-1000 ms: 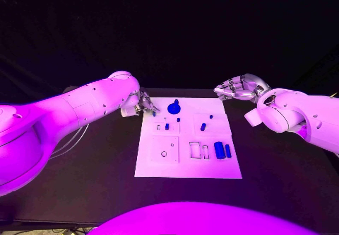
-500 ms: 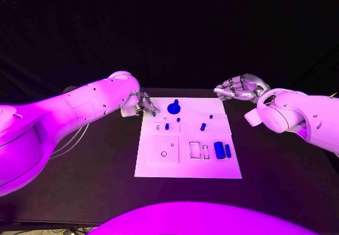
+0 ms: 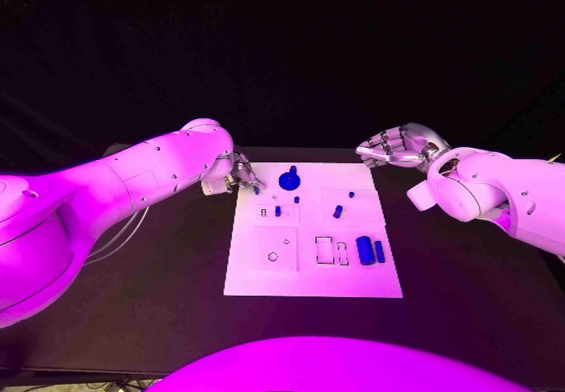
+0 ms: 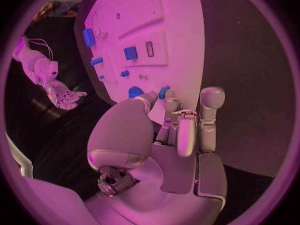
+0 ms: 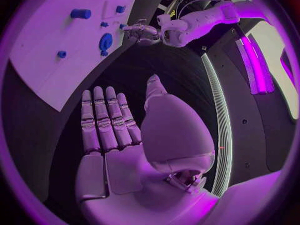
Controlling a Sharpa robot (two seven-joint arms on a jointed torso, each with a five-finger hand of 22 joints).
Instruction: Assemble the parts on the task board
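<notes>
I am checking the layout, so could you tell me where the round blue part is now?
In the head view the round blue part sits at the task board's far edge, just right of the left hand.

Whether the left hand (image 3: pixel 242 177) fingers (image 4: pixel 211 99) hold a small blue part (image 4: pixel 164 92) is unclear.

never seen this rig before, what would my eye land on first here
First the white task board in the middle of the black table, dotted with small blue parts, the largest a thick cylinder near its right edge. Next, the left hand at the board's far left corner and the right hand, fingers spread and holding nothing, beyond the far right corner.
</notes>
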